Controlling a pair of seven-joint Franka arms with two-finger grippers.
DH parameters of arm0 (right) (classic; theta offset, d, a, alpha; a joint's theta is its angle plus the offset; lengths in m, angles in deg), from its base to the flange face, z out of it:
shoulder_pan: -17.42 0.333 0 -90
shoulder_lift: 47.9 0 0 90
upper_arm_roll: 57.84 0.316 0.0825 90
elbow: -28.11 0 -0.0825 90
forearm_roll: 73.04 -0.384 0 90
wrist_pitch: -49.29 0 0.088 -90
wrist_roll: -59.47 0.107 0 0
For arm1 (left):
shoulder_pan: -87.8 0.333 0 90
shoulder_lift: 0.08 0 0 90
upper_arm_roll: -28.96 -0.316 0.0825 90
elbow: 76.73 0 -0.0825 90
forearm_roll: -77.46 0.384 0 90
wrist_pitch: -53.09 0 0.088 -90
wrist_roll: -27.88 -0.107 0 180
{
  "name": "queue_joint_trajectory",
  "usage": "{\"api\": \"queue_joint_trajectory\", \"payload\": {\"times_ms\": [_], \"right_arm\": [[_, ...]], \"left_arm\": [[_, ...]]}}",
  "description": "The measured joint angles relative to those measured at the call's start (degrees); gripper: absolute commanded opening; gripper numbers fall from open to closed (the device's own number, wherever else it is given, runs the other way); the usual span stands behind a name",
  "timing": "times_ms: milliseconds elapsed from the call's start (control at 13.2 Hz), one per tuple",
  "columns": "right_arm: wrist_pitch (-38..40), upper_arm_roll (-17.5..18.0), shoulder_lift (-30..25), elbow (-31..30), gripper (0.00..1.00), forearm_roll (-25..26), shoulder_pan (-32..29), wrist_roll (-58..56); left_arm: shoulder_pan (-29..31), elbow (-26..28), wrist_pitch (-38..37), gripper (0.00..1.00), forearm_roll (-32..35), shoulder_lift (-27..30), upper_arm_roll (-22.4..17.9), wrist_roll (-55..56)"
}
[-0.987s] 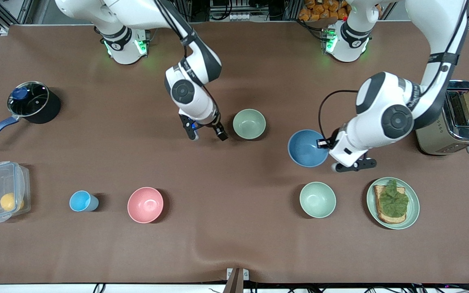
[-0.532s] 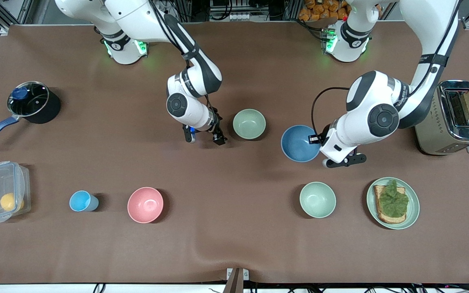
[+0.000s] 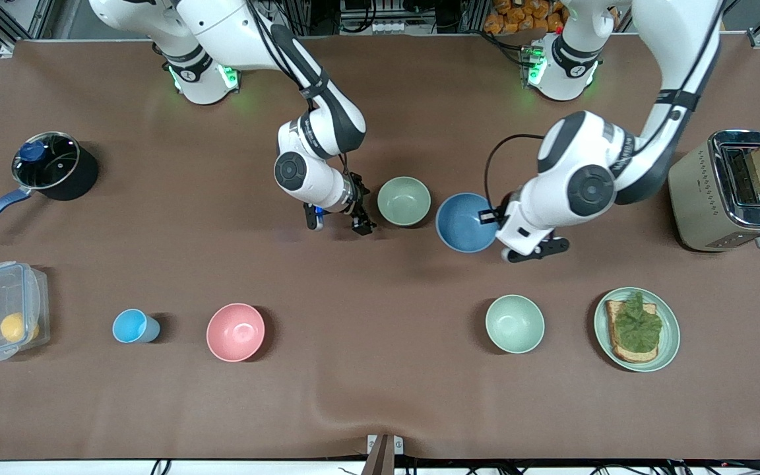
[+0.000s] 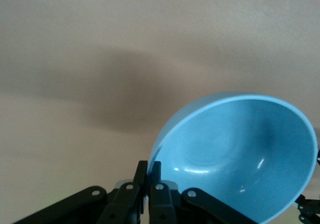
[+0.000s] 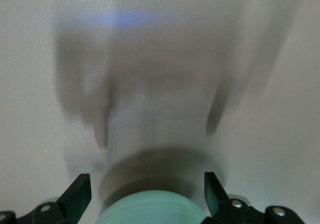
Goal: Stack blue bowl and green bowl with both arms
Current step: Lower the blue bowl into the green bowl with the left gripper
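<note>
The blue bowl (image 3: 462,221) hangs tilted well above the table, right beside the green bowl (image 3: 404,200). My left gripper (image 3: 489,217) is shut on its rim at the edge toward the left arm's end. In the left wrist view the fingers (image 4: 142,170) pinch the thin rim of the blue bowl (image 4: 240,154), and that gripper (image 4: 149,170) is at the frame's edge. My right gripper (image 3: 338,226) stands open low beside the green bowl, toward the right arm's end. Its wrist view shows the green bowl's wall (image 5: 155,210) in the wide gap of the gripper (image 5: 145,185).
Nearer the front camera stand a paler mint bowl (image 3: 514,323), a green plate with toast (image 3: 669,343), a pink bowl (image 3: 235,332) and a light-blue cup (image 3: 132,326). A toaster (image 3: 696,191) sits at the left arm's end; a pot (image 3: 53,165) and a plastic box (image 3: 4,310) at the right arm's end.
The left arm has carried the blue bowl sideways toward the green bowl until it is next to it. The right gripper has shifted slightly closer to the green bowl, still open.
</note>
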Motion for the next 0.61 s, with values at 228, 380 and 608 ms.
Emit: {"api": "queue_joint_trajectory", "payload": {"times_ms": [228, 380, 608], "right_arm": [[0.0, 0.0, 0.0, 0.0, 1.0, 0.0, 0.0, 0.0], [0.0, 0.0, 0.1, 0.1, 1.0, 0.0, 0.0, 0.0], [0.0, 0.0, 0.1, 0.1, 1.0, 0.0, 0.0, 0.0]], "left_arm": [[-3.3, 1.5, 2.5, 0.0, 0.0, -0.5, 0.2, 2.8], [-6.0, 2.3, 3.9, 0.0, 0.0, -0.6, 0.3, 5.6], [-10.0, 4.3, 7.8, 0.0, 0.0, -0.6, 0.3, 9.3]]}}
